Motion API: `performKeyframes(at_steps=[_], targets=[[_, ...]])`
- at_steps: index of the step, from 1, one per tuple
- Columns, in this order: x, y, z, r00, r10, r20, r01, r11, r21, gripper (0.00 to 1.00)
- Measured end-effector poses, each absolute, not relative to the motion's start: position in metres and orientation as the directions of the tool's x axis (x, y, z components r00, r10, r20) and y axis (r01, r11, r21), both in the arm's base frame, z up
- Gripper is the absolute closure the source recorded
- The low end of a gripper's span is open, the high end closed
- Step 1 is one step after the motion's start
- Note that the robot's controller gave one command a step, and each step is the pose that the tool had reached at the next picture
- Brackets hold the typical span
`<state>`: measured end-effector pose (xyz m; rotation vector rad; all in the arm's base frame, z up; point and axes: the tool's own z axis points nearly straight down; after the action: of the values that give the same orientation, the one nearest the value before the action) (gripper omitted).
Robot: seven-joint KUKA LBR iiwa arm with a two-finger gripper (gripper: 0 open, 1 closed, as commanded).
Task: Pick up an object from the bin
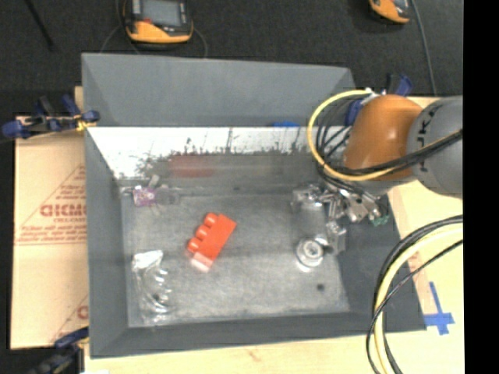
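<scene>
My gripper [337, 211] hangs low at the right side of the bin, close to the right wall. Just below and left of it a small silver round metal piece [310, 253] lies on the bin floor, close to or touching the gripper's lower tip. A red-orange toy block [210, 240] with studs lies tilted near the middle of the floor, well to the gripper's left.
A crumpled clear plastic piece [153, 281] sits in the front left corner. A small purple thing [144, 197] lies by the back left wall. The arm with its orange cover and looped cables reaches over the right rim.
</scene>
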<state>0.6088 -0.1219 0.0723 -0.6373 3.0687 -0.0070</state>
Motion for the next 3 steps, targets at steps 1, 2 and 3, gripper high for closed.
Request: performKeyframes(at_steps=[1,2,3], targets=[[0.538,-0.091,0.071,-0.730,-0.684,-0.002,-0.684,0.730,-0.003,0.00],[0.502,-0.117,0.109,-0.467,-0.884,0.002,-0.884,0.467,-0.001,0.00],[0.493,-0.131,0.074,-0.274,-0.962,-0.009,-0.962,0.274,0.002,0.00]])
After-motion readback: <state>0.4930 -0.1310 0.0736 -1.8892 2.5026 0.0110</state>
